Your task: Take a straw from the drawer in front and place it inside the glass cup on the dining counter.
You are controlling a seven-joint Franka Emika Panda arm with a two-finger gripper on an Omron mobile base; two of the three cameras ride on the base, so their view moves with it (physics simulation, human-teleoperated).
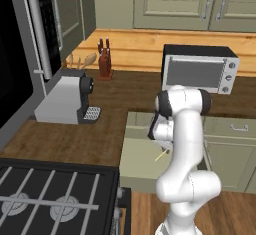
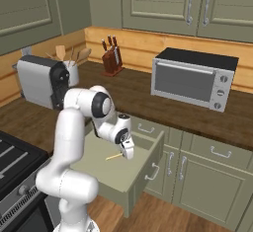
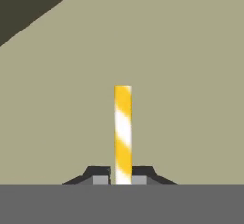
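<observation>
The drawer (image 2: 148, 158) stands pulled open below the worktop, its pale-green floor (image 1: 136, 160) bare around the straw. The straw (image 3: 123, 127) is a thin stick with yellow and white stripes; it points straight away from the fingertips over the drawer floor. My gripper (image 3: 123, 178) is down inside the drawer and shut on the straw's near end, one dark tip on each side. From the right base view the gripper (image 2: 127, 152) holds the straw (image 2: 113, 157) low over the floor, the stick pointing left. The straw (image 1: 161, 155) peeks out beside my arm. The glass cup and dining counter are out of view.
A silver toaster oven (image 2: 192, 78) sits on the worktop behind the drawer. A grey coffee machine (image 1: 65, 99), a knife block (image 1: 104, 61) and a jar of wooden spoons (image 2: 73, 60) stand to the left. The stove (image 1: 50, 194) lies at the near left. Closed cabinet fronts (image 2: 207, 176) flank the drawer's right.
</observation>
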